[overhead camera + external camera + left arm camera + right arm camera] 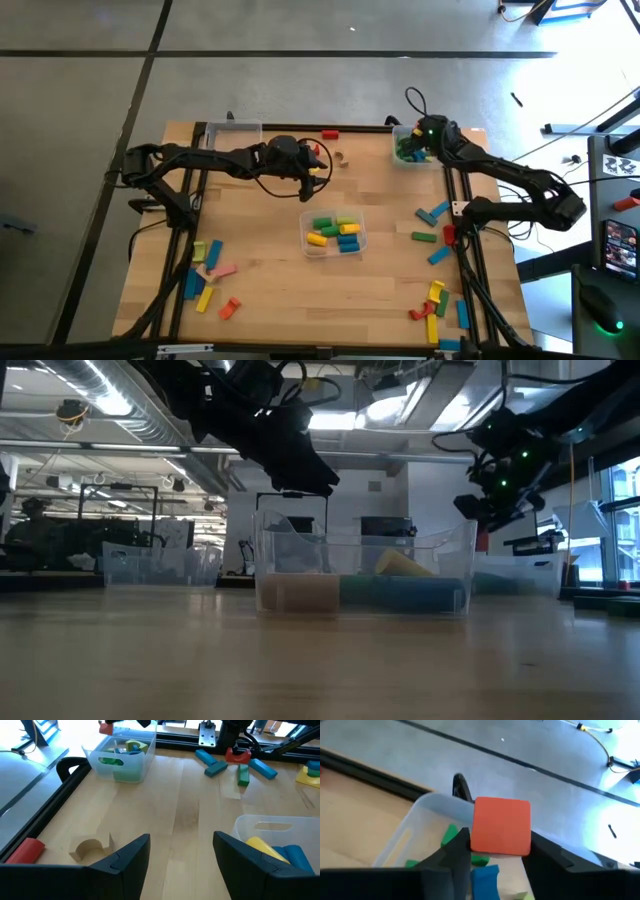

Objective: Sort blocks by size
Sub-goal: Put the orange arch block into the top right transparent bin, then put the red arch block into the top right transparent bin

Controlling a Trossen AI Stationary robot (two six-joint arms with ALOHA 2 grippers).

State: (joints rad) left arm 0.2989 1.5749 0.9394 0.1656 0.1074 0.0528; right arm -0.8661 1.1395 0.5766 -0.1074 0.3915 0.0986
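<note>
Blocks of painted wood lie scattered nearest, at the table's near left (205, 275) and near right (438, 300) corners, more fill the clear plastic bin at the centre (333, 233). My left gripper (181, 857) hangs just behind that bin, fingers spread, gripping nothing. Farther back, my right gripper (496, 851) hovers over the clear plastic bin at the far right corner (420, 827), a square orange-red wooden block (501, 826) between its fingers; whether they clamp it I cannot tell
</note>
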